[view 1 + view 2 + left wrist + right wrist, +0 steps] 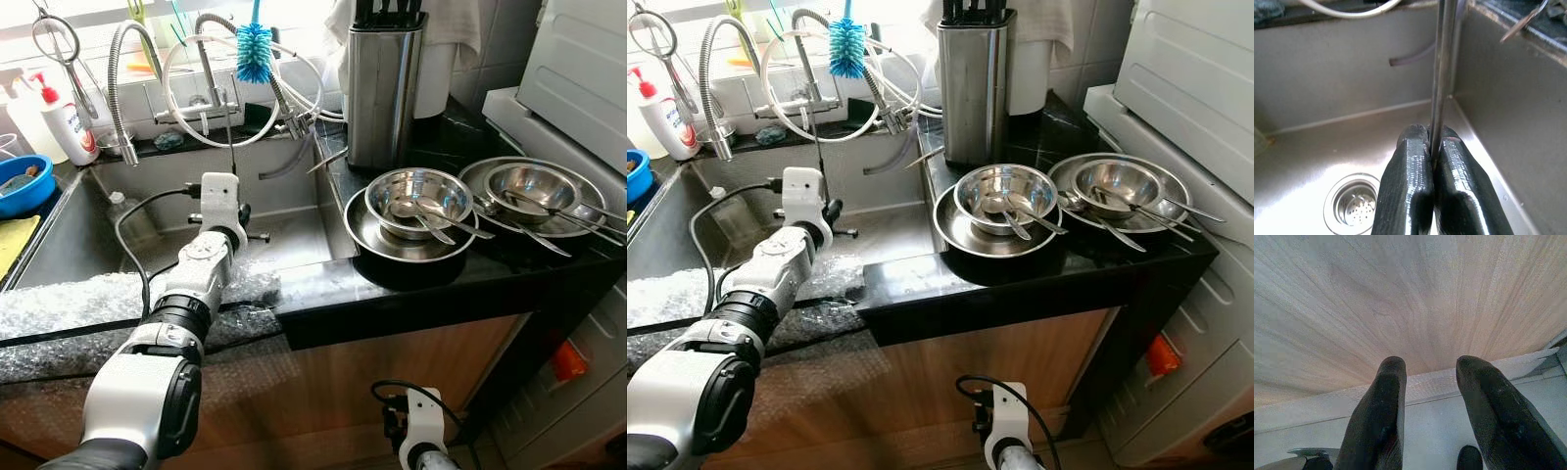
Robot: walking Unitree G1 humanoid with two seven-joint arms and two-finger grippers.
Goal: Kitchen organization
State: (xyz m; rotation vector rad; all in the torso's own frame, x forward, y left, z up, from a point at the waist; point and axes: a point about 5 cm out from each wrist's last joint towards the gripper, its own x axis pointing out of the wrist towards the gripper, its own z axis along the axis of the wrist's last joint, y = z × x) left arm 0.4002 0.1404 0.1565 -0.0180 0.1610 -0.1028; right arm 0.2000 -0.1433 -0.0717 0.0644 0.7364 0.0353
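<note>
Item 1: bottle brush (pixel 254 51), blue bristle head on a turquoise handle. It hangs head down behind the sink (pixel 294 240), head at 12 o'clock above the left gripper (pixel 1431 147), level with the faucet hoses (pixel 211 93). The left gripper's 2 black fingers (pixel 1410 161) are pinched tight on a separate thin metal rod, above the sink floor, with the drain (pixel 1354 208) near at 7 o'clock in the wrist view.

Handling, judged: light, stiff handle, smooth and probably wet, so apt to swivel or slide between the pads. The bristles are soft and give no purchase. The best hold is on the handle, which is not held now. The long rod above the left gripper means that its top will sway if the arm moves fast, and it could snag the hoses.

Item 2: right gripper (pixel 1432 396), fingers parted with nothing between them, hanging low before the wooden cabinet front (pixel 1400 298), idle.

Item 3: knife block (pixel 384 88), steel, on the black counter (pixel 323 284) at 2 o'clock from the brush.

Item 4: 2 stacks of steel bowls (pixel 416 201) with spoons, on the counter at 3 o'clock from the left gripper.

Item 5: soap bottle (pixel 69 122), at 10 o'clock on the sink ledge.
</note>
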